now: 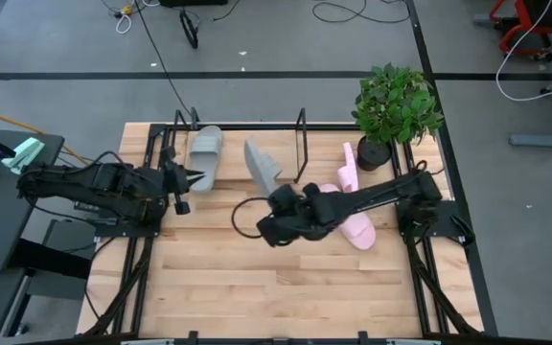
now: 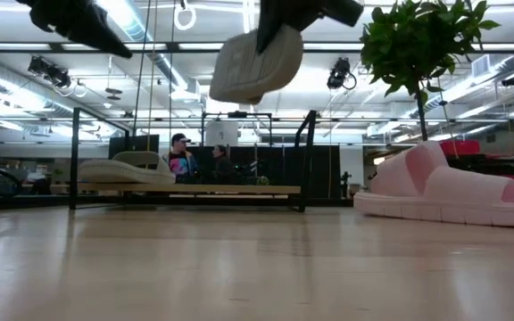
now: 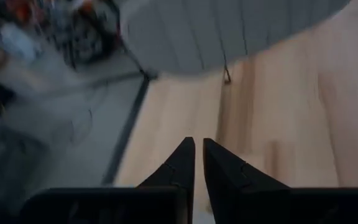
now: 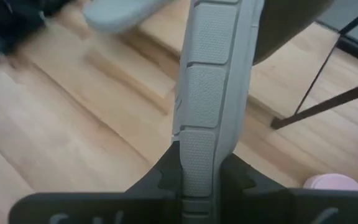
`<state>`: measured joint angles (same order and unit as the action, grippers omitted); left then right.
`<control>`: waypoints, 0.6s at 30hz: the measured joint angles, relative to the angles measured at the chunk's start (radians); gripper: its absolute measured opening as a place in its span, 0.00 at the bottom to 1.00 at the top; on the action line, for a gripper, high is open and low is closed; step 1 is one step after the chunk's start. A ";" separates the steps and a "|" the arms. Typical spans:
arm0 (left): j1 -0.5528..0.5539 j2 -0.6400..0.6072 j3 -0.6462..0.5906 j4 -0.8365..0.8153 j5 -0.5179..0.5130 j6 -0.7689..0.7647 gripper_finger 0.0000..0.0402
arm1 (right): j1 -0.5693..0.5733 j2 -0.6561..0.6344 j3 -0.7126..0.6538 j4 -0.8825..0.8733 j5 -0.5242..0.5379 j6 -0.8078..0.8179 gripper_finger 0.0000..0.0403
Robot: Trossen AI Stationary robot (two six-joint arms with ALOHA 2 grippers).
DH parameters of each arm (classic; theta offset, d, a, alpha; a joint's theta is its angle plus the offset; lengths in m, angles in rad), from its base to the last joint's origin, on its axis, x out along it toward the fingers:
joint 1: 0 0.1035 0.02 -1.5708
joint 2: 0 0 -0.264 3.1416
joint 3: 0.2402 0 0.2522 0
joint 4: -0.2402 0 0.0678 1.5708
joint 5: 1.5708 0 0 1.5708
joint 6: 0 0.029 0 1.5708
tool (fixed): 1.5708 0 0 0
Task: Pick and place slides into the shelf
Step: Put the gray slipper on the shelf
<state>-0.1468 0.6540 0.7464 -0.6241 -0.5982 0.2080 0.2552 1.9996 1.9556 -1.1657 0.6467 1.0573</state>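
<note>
A grey slide (image 1: 206, 153) lies on the black wire shelf (image 1: 302, 144) at the table's far side. A second grey slide (image 1: 262, 165) hangs in the air over the table's middle, with my right gripper (image 1: 278, 192) shut on it; the low view shows it high above the table (image 2: 255, 64). One pink slide (image 1: 356, 230) lies flat on the table under the right arm. Another pink slide (image 1: 348, 169) stands on edge near the plant pot. My left gripper (image 1: 197, 177) is shut, holds nothing, and hovers by the shelf's left end. My right gripper pinches the grey slide's sole at its near end (image 4: 199, 163) between its two fingers, one on each flat face, so the ribbed side edge faces the wrist camera. The fingers slant down toward the far side and lie along the slide. It is lifted clear.
A potted plant (image 1: 398, 105) stands at the far right corner, next to the shelf's right upright. The near half of the wooden table (image 1: 276, 287) is bare. People sit in the room behind the shelf (image 2: 181, 156).
</note>
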 joint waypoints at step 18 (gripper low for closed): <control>-0.229 0.154 0.000 0.293 0.103 0.295 0.20 | -0.037 -0.034 0.018 0.084 0.034 -0.120 0.14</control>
<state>-0.3763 0.8081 0.7464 -0.3312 -0.4950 0.5028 0.2181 1.9658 1.9739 -1.0818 0.6810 0.9376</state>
